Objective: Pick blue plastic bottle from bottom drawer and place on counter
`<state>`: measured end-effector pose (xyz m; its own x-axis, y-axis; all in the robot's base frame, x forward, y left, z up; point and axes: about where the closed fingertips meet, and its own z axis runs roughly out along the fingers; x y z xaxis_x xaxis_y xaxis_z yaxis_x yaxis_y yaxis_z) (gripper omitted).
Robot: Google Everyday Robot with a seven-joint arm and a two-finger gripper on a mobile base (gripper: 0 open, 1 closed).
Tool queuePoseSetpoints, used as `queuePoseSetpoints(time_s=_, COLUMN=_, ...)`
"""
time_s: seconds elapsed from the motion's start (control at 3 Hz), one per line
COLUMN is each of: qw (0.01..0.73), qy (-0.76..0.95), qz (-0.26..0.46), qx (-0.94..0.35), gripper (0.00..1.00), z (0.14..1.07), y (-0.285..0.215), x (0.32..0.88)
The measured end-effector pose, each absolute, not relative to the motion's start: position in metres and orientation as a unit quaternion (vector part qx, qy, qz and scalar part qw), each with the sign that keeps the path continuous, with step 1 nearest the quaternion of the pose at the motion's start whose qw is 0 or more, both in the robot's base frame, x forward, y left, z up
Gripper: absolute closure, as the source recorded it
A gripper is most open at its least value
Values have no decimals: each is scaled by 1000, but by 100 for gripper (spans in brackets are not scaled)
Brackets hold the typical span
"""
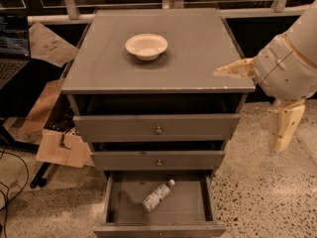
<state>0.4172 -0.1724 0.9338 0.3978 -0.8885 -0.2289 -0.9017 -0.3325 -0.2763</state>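
Observation:
The blue plastic bottle (157, 196) lies on its side on the floor of the open bottom drawer (123, 202), with its white cap pointing to the back right. The counter (198, 48) is the grey top of the cabinet. My gripper (246, 112) is at the right front corner of the cabinet, at counter height and well above the drawer. It is open and empty: one pale finger (233, 69) reaches left over the counter's corner, and the other finger (285, 125) hangs down beside the cabinet.
A white bowl (146, 46) stands on the counter, back of centre. The two upper drawers (157, 129) are pulled out a little. Cardboard (62, 148) and cables lie on the floor at the left, with a laptop (12, 48) further left. Speckled floor lies to the right.

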Motion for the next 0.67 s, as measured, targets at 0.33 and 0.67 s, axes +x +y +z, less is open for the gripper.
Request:
queuePoseSetpoints(time_s=0.33, qw=154, qy=459, qz=28, qx=-874, gripper=0, z=898, y=-157, x=401)
queuePoseSetpoints(time_s=0.67, qw=137, qy=393, qz=74, qx=-906, gripper=0, z=838, y=-147, x=390)
